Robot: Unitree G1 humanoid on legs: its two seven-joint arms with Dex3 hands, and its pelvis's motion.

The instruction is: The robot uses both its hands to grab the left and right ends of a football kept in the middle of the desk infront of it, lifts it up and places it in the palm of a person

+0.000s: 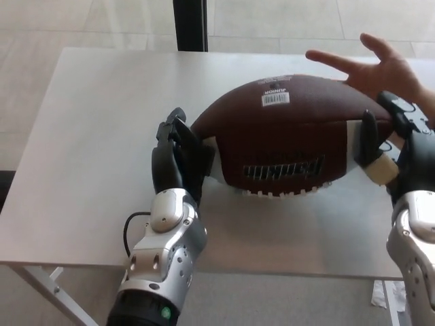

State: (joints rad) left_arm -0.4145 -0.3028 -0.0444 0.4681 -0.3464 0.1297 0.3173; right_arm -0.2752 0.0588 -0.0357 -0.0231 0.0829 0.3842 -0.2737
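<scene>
Football (pixel 285 139), brown with white stripes near each end, is gripped between two black robot hands above the middle of a pale surface (pixel 88 136). The fingers (pixel 178 146) of the left hand (pixel 178 166) are closed flat against the ball's left end, over the white stripe there. One finger (pixel 368 139) of the right hand (pixel 397 153) stands upright against the ball's right stripe, and other parts of that hand wrap round the tip; the tip itself is hidden behind them. The ball lies lengthwise from left to right, its white laces facing the near edge of the surface, with silver lettering upside down above them and a small barcode label on top. A shadow lies on the surface just under the ball; whether the underside touches the surface is hard to make out.

A person's open hand (pixel 370 68), palm up with fingers spread, sits just behind the ball's right end, near the far right corner of the surface. Its lower part is hidden by the ball and the right hand, and the wrist is cut off at the picture's right edge.

The left forearm, silver and black, rises from the bottom edge, crossing the near edge of the surface. The right forearm is cut off at the bottom right corner.
</scene>
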